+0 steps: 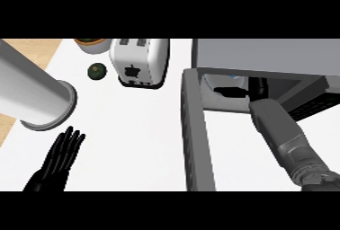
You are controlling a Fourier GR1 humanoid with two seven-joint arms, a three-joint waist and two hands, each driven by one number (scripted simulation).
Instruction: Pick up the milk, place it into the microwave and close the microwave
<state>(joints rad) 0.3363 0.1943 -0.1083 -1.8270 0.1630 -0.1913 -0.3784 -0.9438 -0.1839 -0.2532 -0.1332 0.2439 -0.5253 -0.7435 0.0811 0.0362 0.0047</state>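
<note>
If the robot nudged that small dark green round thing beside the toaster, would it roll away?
Probably. The dark green fruit looks rounded with no flat base, so a push would likely set it rolling. It looks small, so probably light. The toaster beside it might stop it on that side.

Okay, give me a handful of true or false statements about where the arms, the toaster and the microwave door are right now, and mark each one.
1. The microwave door is shut. False: it stands open, swung out toward the robot.
2. The right forearm reaches into the microwave. True.
3. The left hand is curled round the toaster. False: it rests open at the lower left, fingers straight, touching nothing.
4. A white toaster stands left of the microwave. True.
5. The small dark green object sits inside the microwave. False: it lies on the counter, left of the toaster.
</note>
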